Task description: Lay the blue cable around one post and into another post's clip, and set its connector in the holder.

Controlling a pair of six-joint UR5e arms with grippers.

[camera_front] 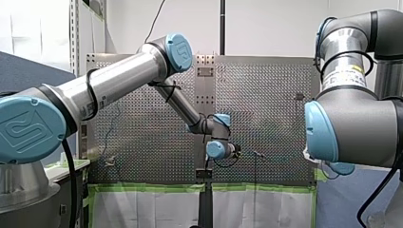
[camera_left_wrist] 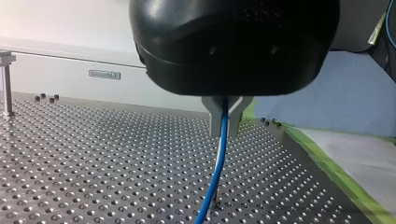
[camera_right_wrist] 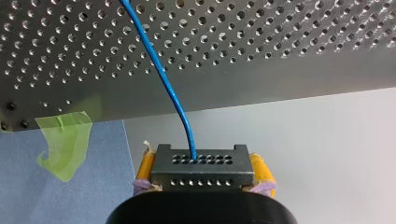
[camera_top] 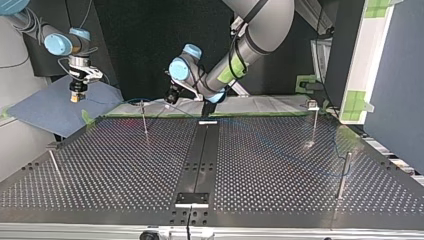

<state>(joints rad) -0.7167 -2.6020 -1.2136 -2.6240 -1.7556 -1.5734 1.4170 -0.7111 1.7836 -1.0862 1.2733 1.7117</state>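
Near the desk's (camera_top: 280, 170) edge, right pincer (camera_right_wrist: 202, 169) clamped connector (camera_right_wrist: 201, 176), left pincer (camera_left_wrist: 225, 125) clamped cable (camera_left_wrist: 215, 172); looping a post (camera_top: 144, 122) seemed next.

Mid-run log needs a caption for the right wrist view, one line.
My right gripper clamps the black connector between yellow pads, its blue cable leading out over the perforated table.

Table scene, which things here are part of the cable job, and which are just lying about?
Job: blue cable; connector, held in my right pincer; my left pincer, closed on the cable; posts.
Lying about: green tape scrap; blue mat.
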